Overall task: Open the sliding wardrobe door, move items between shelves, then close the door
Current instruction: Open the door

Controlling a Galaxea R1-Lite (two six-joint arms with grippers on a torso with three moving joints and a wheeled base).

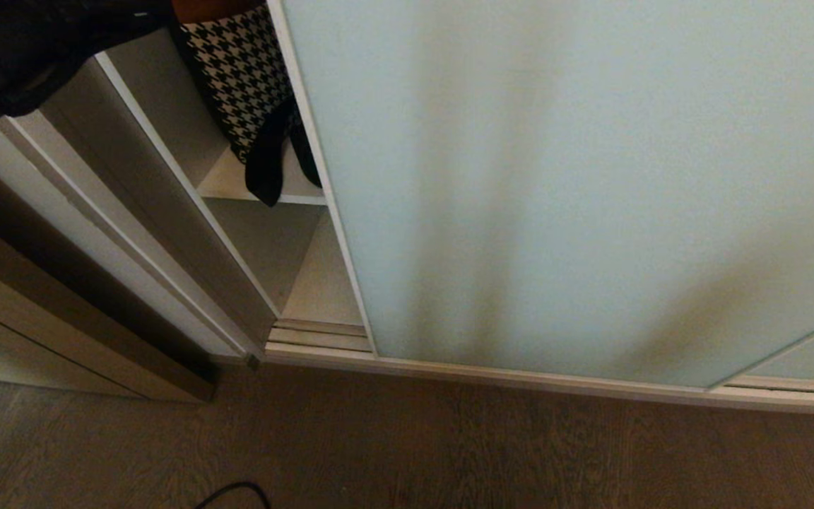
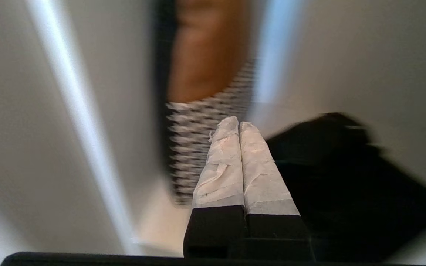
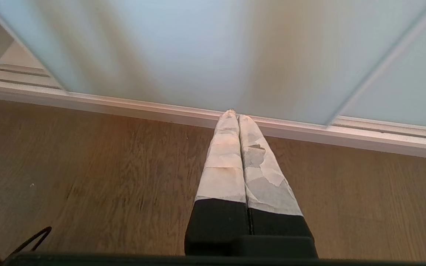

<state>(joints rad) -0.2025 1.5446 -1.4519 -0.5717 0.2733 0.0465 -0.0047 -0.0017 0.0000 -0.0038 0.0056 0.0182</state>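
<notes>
The sliding wardrobe door [image 1: 591,177] of frosted pale glass covers most of the wardrobe and leaves a narrow gap at its left. In that gap a white shelf [image 1: 301,199] carries a houndstooth bag [image 1: 237,78] with a black strap hanging over the edge. My black left arm is at the upper left, in front of the wardrobe's side wall. My left gripper [image 2: 239,123] is shut, facing the gap. A black bag [image 2: 346,184] sits right beside its fingers, and no fabric shows between them. My right gripper [image 3: 234,115] is shut and empty, low over the floor before the door [image 3: 198,44].
The door's bottom track [image 1: 319,332] runs along the wooden floor [image 1: 449,452]. A wooden cabinet [image 1: 61,332] stands left of the wardrobe. A black cable [image 1: 234,491] lies on the floor near the front. A second glass panel [image 1: 803,353] overlaps at the lower right.
</notes>
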